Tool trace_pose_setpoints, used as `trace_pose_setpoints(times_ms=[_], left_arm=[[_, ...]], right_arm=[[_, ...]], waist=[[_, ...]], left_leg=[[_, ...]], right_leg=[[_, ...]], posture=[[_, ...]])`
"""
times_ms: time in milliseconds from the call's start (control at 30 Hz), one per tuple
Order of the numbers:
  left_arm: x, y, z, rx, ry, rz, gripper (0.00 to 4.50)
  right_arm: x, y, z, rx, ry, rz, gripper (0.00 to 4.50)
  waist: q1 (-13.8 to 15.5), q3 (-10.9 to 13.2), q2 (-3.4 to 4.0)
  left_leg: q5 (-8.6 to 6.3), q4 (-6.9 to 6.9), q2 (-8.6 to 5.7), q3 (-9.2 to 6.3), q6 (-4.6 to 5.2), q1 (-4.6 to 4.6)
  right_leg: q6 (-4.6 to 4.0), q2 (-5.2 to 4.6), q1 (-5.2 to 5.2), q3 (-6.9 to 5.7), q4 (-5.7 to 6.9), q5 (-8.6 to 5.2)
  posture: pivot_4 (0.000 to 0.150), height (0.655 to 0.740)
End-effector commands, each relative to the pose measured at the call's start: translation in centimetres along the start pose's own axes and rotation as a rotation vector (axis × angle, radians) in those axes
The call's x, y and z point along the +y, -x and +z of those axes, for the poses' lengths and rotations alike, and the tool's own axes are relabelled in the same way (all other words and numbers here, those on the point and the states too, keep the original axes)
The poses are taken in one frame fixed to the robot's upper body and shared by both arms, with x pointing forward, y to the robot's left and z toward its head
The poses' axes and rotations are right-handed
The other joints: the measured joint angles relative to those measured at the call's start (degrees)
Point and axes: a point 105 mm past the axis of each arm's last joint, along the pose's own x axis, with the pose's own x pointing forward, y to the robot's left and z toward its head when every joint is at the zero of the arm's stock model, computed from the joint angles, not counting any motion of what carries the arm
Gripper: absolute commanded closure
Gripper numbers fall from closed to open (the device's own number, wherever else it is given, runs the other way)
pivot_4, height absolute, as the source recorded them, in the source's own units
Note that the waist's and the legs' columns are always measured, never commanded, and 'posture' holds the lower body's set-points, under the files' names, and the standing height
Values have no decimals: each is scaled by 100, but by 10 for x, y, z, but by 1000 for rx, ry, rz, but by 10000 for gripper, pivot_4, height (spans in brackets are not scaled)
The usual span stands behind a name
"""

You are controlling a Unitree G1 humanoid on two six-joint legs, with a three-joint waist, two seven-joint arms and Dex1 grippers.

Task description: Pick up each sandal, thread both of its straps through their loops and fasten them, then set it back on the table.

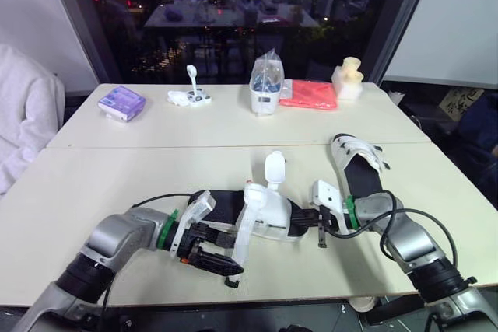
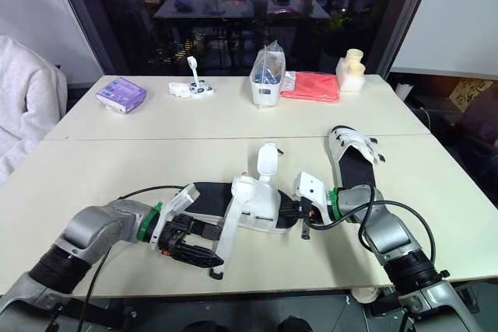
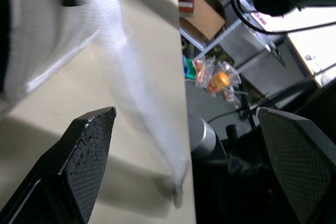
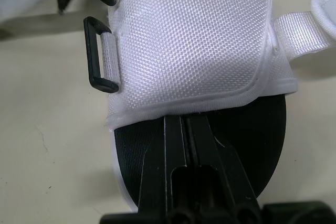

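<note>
The left gripper (image 1: 236,253) is at the front edge of the table (image 1: 93,184), and its two black fingers (image 3: 84,150) are wide apart. It holds nothing. A long white strap (image 1: 243,242) hangs down between the fingers and reaches the table edge.

This strap belongs to the near sandal (image 1: 268,217), which lies on the table between the two grippers. The sandal has a black sole and a white top. A short strap (image 1: 274,169) stands up from its far side. Two black loops (image 4: 100,53) sit on the edge of the white top.

The right gripper (image 1: 305,219) is at the sandal's right end. Its fingers are pressed together on the end of the black sole.

A bit farther back on the right lies the other sandal (image 1: 359,165), flat on the table, with white straps across its far end.

At the far side of the table are a purple packet (image 1: 122,102), a small white thing (image 1: 190,96), a clear bag (image 1: 266,75) on a white tub, a red cloth (image 1: 309,94) and a cream bottle (image 1: 348,79).

A person's white sleeve (image 1: 19,114) shows at the left edge.
</note>
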Motion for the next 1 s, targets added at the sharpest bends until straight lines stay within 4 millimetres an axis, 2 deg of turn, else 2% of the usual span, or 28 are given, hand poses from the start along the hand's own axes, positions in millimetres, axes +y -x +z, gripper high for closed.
trace_pose_setpoints(times_ms=[33,267,300,367,500,600,733,833,1000], left_arm=[[1,-4,4,-12,0,-6,338],[4,-11,7,-65,32,-5,338],[4,-12,7,-63,33,-5,4198],[2,-12,6,-57,31,-9,8999],[0,-10,3,-42,49,-23,30334],[-3,-8,0,-22,61,-40,44619],[-5,-5,4,-25,91,-51,44619],[-5,-2,24,-104,109,-79,44619],[4,2,69,-247,113,-93,44619]], right_arm=[[3,-1,-7,35,-16,7,45000],[3,-1,-7,38,-12,6,45000],[3,-1,-8,40,-11,7,45000],[4,-1,-8,40,-12,7,45000],[3,-2,-8,40,-11,6,45000],[3,-2,-8,40,-11,5,45000],[3,-2,-8,42,-8,5,45000],[3,-2,-8,42,-8,4,45000],[2,-2,-8,44,-7,5,45000]], waist=[[0,0,0],[-1,0,1],[-1,-1,0],[-1,-1,1],[-2,0,1],[-3,-1,1],[-4,-1,1],[-1,-1,1],[2,-1,0]], left_leg=[[0,0,0,0,0,0],[0,0,1,0,0,1],[0,0,1,-1,0,0],[0,0,0,0,0,0],[0,0,0,-1,0,1],[0,0,0,-1,-1,0],[-1,-1,0,-1,-1,0],[-1,-1,-1,-1,-1,0],[0,0,-4,-2,-1,-1]], right_leg=[[0,-1,0,0,0,0],[-3,-5,0,0,-1,1],[-3,-6,0,0,-1,1],[-4,-8,0,1,-1,1],[-6,-11,-1,1,-1,2],[-7,-16,-3,0,-1,2],[-8,-29,-4,0,-1,2],[-9,-31,-5,0,-2,2],[-11,-26,-4,-3,-3,5]], posture=[[1500,7400],[1500,7400],[1500,7400],[1500,7400],[1500,7400],[1500,7400],[1500,7400],[1500,7400],[1500,7400]])
